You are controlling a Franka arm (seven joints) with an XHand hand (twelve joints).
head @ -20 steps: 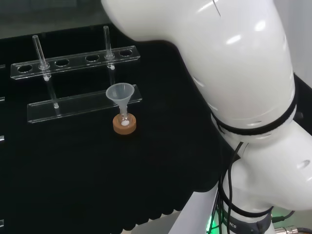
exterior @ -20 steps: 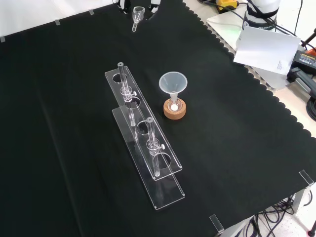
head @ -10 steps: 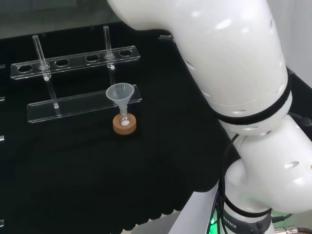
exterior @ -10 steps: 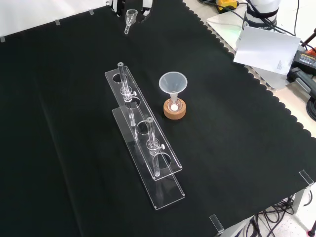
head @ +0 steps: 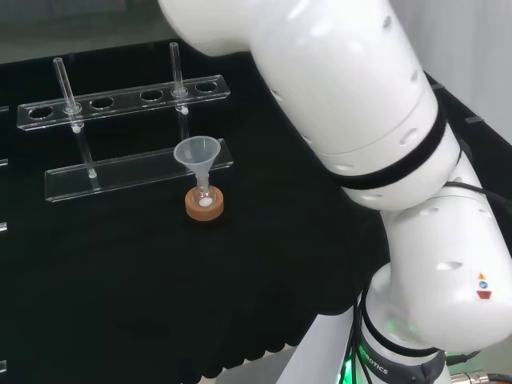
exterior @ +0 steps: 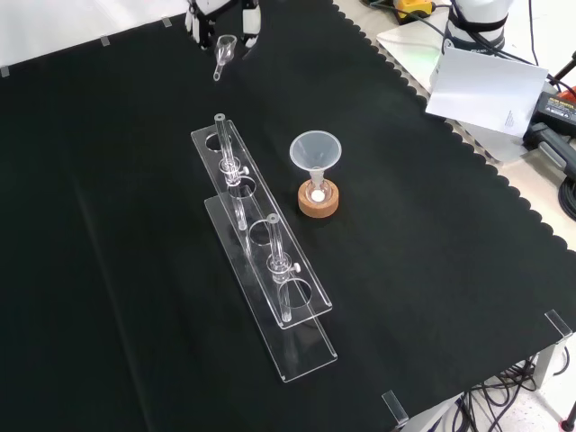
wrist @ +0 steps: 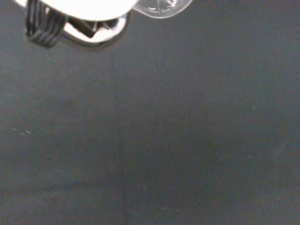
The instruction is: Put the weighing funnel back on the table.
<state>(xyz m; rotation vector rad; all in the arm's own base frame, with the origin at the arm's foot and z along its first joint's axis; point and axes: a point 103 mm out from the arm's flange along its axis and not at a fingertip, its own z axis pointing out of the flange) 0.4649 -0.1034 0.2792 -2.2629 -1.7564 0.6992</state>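
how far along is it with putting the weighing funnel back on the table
Done: nothing finished yet. In hand: the hand holds the weighing funnel pinched between its fingers at the top of the front view, stem slanting down, well above the black cloth. Left: lower it onto the cloth, open the fingers and draw away.

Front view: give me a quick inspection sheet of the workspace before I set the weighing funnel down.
Surface: black cloth, no spills seen.
Job's things: weighing funnel held near the cloth's far edge, stem angled down.
Clutter: funnel with its stem in a small flask on a cork ring; clear rack with glass tubes.
Grippers: robot hand, fingers pinching the weighing funnel.
Cables: cables below the near right corner.
Surroundings: white sheet beyond the cloth's right edge.
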